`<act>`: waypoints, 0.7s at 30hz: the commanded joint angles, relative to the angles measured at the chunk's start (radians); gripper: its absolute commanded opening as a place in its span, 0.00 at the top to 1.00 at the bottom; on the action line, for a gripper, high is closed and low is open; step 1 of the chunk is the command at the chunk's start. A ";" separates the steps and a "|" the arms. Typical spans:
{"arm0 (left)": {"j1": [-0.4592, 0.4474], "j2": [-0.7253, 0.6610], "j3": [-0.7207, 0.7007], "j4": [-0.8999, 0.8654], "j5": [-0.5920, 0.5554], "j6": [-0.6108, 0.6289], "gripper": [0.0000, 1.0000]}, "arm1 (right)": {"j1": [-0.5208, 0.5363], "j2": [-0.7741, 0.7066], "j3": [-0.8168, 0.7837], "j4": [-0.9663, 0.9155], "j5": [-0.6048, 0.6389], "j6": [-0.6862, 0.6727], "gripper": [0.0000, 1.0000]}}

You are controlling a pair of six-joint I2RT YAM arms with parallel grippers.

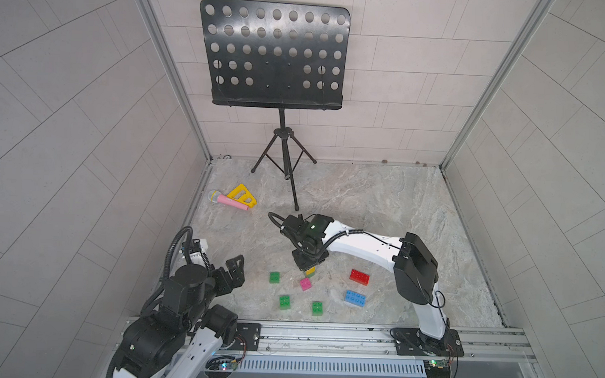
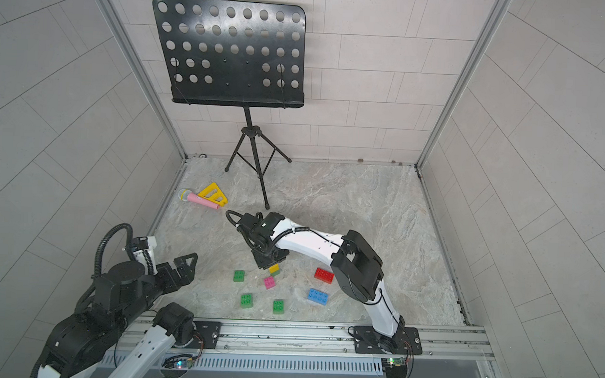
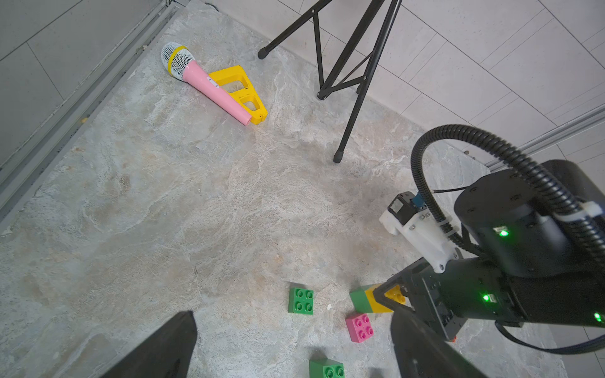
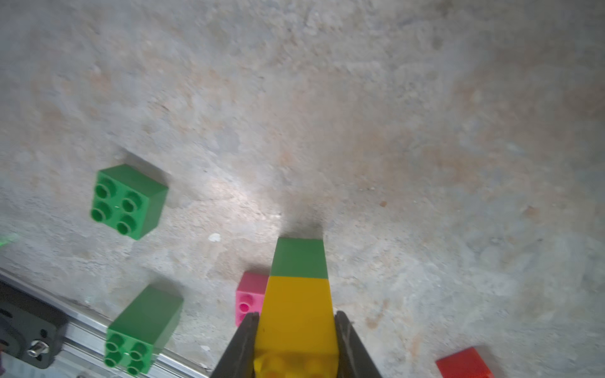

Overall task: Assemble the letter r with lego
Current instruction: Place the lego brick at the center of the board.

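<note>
My right gripper (image 4: 296,327) is shut on a yellow brick (image 4: 296,307) that is stacked on a green brick (image 4: 299,257). The stack's green end is at or just above the tabletop; I cannot tell if it touches. In a top view this stack (image 1: 311,271) shows under the right gripper (image 1: 306,263). A pink brick (image 1: 305,284) lies just in front of it. Three loose green bricks (image 1: 274,277) (image 1: 285,301) (image 1: 317,308), a red brick (image 1: 359,277) and a blue brick (image 1: 355,298) lie scattered nearby. My left gripper (image 1: 237,269) hangs open and empty, left of the bricks.
A black music stand (image 1: 281,154) has its tripod legs on the back of the table. A pink toy microphone (image 1: 228,200) and a yellow triangular toy (image 1: 243,194) lie at the back left. The metal rail (image 1: 323,333) runs along the front edge.
</note>
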 commanded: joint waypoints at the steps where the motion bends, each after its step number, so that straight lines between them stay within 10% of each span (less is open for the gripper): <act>1: -0.002 0.020 -0.004 0.012 -0.021 -0.001 0.00 | -0.044 0.119 -0.108 -0.206 0.111 -0.072 1.00; 15: 0.000 0.060 -0.001 0.009 -0.021 0.002 0.00 | -0.103 0.089 -0.175 -0.114 0.100 -0.122 1.00; 21: 0.000 0.059 0.001 0.003 -0.037 -0.006 0.00 | -0.103 0.043 -0.174 -0.092 0.093 -0.091 0.77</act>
